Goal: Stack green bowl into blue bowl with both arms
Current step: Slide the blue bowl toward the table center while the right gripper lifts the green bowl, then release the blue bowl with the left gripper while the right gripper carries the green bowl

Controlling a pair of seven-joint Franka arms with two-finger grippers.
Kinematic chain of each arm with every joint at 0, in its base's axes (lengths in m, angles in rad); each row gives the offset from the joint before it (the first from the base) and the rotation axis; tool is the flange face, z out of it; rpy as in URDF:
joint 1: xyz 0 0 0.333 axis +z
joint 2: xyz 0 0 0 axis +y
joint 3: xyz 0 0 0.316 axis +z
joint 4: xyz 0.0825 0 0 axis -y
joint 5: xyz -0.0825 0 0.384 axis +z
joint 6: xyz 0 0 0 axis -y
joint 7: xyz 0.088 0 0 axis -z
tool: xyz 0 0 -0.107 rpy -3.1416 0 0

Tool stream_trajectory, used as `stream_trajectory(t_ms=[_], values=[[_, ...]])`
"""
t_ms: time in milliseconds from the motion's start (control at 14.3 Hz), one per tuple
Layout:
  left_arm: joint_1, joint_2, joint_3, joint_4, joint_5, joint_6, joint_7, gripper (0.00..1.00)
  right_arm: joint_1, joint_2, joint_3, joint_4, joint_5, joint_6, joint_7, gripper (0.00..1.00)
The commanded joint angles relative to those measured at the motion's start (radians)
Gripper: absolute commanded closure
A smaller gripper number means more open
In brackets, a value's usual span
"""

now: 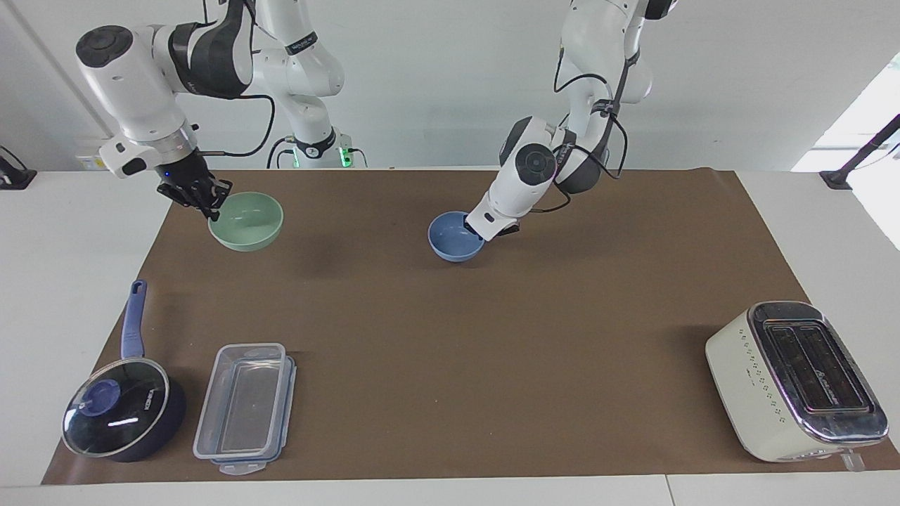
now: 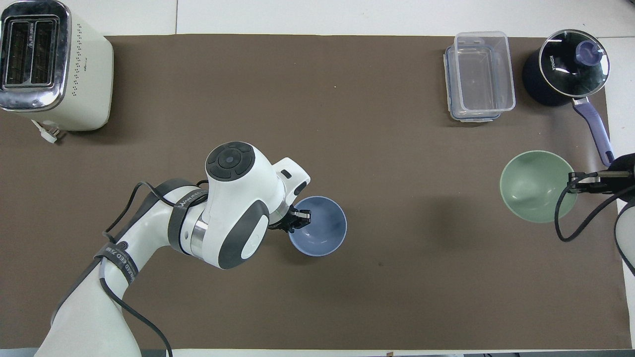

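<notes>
While the right gripper [image 1: 209,204] holds the green bowl [image 1: 247,221] by its rim, raised over the mat's right-arm end, the left gripper [image 1: 480,228] pinches the blue bowl's [image 1: 453,239] rim. That bowl sits low near the mat's middle.

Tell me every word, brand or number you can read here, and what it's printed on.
"KONKA": white letters on the saucepan's glass lid.
Band on the left arm: white lettering, starts "WAN", rest unreadable.
Band near that arm's base: lettering, not legible.
Toaster: small front mark, unreadable.
</notes>
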Motion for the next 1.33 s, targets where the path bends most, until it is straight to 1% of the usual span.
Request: stream_trajectory(t_ms=[0,70,140,210,280,419,489,559,699,909,978,1118,1258], values=[[-0.044,0.0,0.018,-0.012,-0.016,0.042,-0.021,1.0,0.042,0.055,0.003,0.097,0.01,-0.06,0.068,1.0],[-0.044,0.0,0.018,-0.012,-0.013,0.045,-0.021,1.0,0.046,0.061,0.003,0.108,0.009,-0.063,0.068,1.0],[-0.044,0.0,0.018,-0.012,-0.012,0.049,-0.019,0.84,0.046,0.063,0.003,0.115,0.009,-0.066,0.068,1.0],[-0.044,0.0,0.018,-0.014,-0.012,0.049,-0.021,0.13,0.048,0.068,0.004,0.132,0.009,-0.081,0.068,1.0],[-0.044,0.0,0.018,-0.014,-0.012,0.048,-0.021,0.0,0.05,0.083,0.006,0.16,0.01,-0.103,0.069,1.0],[-0.043,-0.003,0.018,-0.011,-0.012,0.04,-0.016,0.0,0.05,0.094,0.039,0.19,0.012,-0.115,0.079,1.0],[-0.032,-0.019,0.02,-0.009,-0.012,0.022,-0.011,0.0,0.05,0.097,0.043,0.197,0.01,-0.118,0.101,1.0],[-0.017,-0.055,0.026,0.002,-0.012,-0.036,-0.007,0.0,0.05,0.1,0.05,0.203,0.012,-0.127,0.117,1.0],[0.089,-0.124,0.026,0.043,0.017,-0.155,0.002,0.0,0.05,0.1,0.082,0.204,0.013,-0.133,0.175,1.0],[0.264,-0.167,0.026,0.153,0.095,-0.317,0.085,0.0,0.051,0.098,0.145,0.194,0.11,-0.121,0.345,1.0],[0.317,-0.186,0.026,0.175,0.097,-0.351,0.128,0.0,0.051,0.097,0.182,0.189,0.124,-0.114,0.385,1.0],[0.408,-0.23,0.027,0.177,0.118,-0.383,0.209,0.0,0.051,0.098,0.245,0.174,0.129,-0.092,0.466,1.0],[0.471,-0.258,0.027,0.18,0.198,-0.418,0.307,0.0,0.051,0.101,0.315,0.14,0.167,-0.048,0.543,1.0]])
